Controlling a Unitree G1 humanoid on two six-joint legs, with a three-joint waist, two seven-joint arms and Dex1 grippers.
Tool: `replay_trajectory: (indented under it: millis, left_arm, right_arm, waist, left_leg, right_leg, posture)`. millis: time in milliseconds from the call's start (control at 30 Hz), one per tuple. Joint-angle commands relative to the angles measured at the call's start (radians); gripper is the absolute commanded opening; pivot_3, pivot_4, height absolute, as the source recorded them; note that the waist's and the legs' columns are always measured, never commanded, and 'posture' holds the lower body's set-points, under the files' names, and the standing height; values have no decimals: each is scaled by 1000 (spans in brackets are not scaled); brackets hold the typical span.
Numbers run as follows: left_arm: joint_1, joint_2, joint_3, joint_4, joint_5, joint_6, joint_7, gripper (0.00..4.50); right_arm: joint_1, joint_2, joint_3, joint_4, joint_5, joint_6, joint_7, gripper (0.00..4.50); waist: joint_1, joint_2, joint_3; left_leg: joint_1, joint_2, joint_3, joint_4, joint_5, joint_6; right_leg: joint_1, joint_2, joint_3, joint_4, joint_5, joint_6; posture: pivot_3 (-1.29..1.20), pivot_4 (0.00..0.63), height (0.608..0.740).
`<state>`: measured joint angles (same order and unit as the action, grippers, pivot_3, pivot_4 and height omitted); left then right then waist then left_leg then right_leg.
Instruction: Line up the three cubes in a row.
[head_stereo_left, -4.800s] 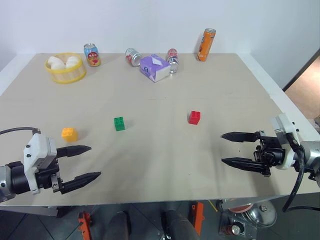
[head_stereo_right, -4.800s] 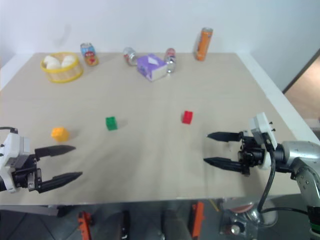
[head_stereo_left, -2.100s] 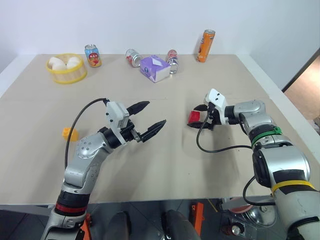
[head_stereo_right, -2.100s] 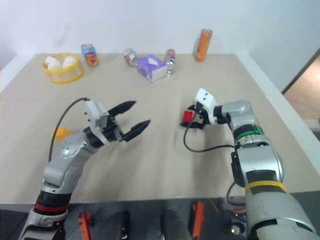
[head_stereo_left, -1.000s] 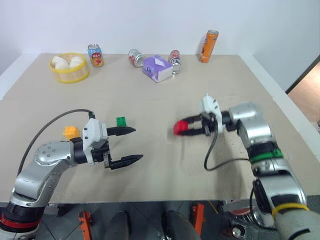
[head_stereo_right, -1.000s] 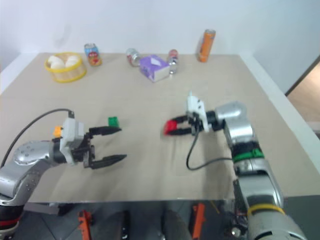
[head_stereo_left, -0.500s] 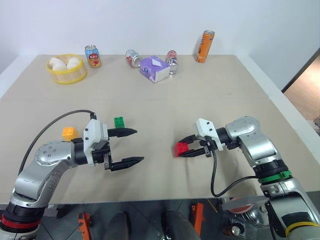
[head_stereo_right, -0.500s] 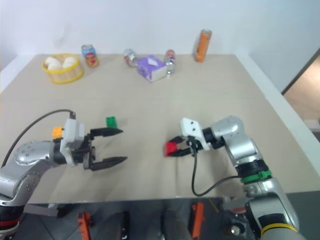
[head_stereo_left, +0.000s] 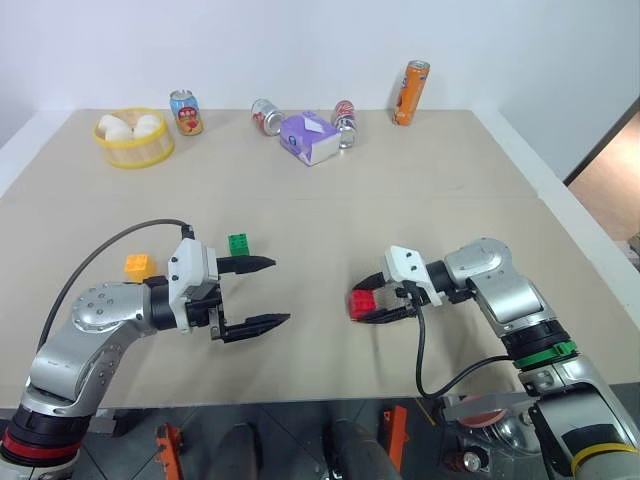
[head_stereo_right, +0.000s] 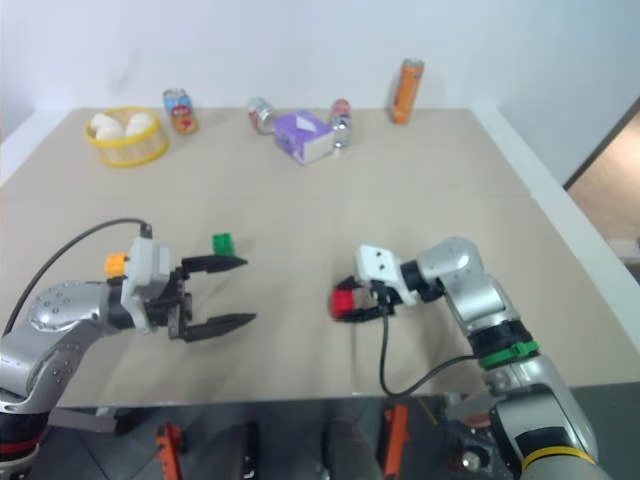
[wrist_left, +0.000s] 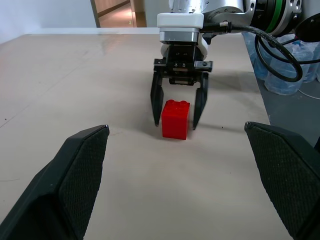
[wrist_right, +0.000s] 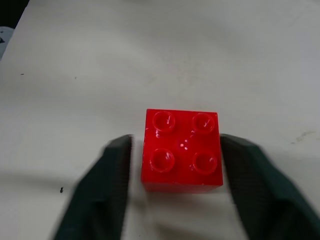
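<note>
Setting down the red cube (head_stereo_left: 362, 302), by the look of it: resting flat on the bench (head_stereo_left: 420, 190), studs up, out toward the right of the open middle. Right gripper (head_stereo_left: 366, 304) around it with its jaws parted a little; in the left wrist view a sliver of gap shows on each side between fingers (wrist_left: 156, 102) and cube, so released or nearly so, not pinched. Left gripper (head_stereo_left: 262, 292) hanging wide open over the bench, holding nothing, pointed across toward the red cube.

Green cube (head_stereo_left: 239, 243) just beyond the upper finger of the left gripper, apart from it. Yellow-orange cube (head_stereo_left: 139, 266) further out to the left, beside the left arm. Green and yellow-orange roughly in one line across the bench; red somewhat nearer the front edge and well apart from green, so probably no tidy row yet.

Next, likely: back the right gripper straight off without nudging the red cube, then judge whether red needs shifting up into line with the other two, or those two brought down to it. Small, light blocks, so a clipped corner could easily spin one out of place.

Hard to make out: whether the right fingers graze the cube's sides, blurred in the right wrist view. Part of the yellow-orange cube hidden behind the left arm.
</note>
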<state>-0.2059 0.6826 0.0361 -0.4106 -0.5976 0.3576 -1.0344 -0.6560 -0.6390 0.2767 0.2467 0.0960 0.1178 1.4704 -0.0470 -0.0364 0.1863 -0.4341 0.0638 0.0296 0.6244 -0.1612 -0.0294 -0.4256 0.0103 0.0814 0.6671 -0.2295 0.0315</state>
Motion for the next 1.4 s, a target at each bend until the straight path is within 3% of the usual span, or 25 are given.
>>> replay_trajectory:
  millis: [33,200,300,533,800,1133,1400]
  left_arm:
    - [-6,5,17,0,-15,10,1,4500]
    - [-71,39,64,135,1,-2,-25,4500]
    - [-144,60,74,273,36,-45,-55,4500]
    - [-492,72,-8,837,189,-210,-263,4500]
    - [-816,-22,-131,1400,406,-434,-426,4500]
    - [-937,-97,-162,1649,572,-547,-393,4500]
    - [-941,-103,-144,1674,621,-555,-388,1946]
  right_arm:
    - [-21,-7,-43,-66,83,60,27,4372]
    - [-45,27,-132,-157,257,205,5,4443]
    - [-68,55,-163,-160,283,226,-52,4443]
    - [-75,83,-172,-179,282,213,-147,4443]
    - [-29,76,-190,-282,300,243,-232,4443]
    - [46,36,-225,-410,334,305,-317,4443]
    - [65,23,-228,-436,347,320,-344,4500]
  waist:
    - [0,0,0]
    - [0,0,0]
    - [0,0,0]
    - [4,0,0]
    - [8,0,0]
    - [2,-1,0]
    - [0,-1,0]
  left_leg:
    - [0,0,0,0,0,0]
    - [0,0,-1,0,0,0]
    - [0,0,-2,1,0,0]
    - [-3,0,-2,1,1,1]
    - [-12,-1,-2,1,-1,-1]
    - [-13,-1,-3,4,-1,0]
    - [-13,-1,-3,9,-1,0]
  right_leg:
    - [0,0,0,0,0,0]
    - [0,1,0,0,0,0]
    - [0,1,-1,1,1,-1]
    - [-2,1,-3,1,1,-1]
    - [-12,1,-3,4,0,4]
    - [-15,1,-2,13,-3,5]
    - [-14,1,-2,15,-1,4]
  posture:
    - [0,150,740]
    - [0,150,740]
    - [0,150,740]
    - [0,150,740]
    - [0,150,740]
    - [0,150,740]
    - [0,150,740]
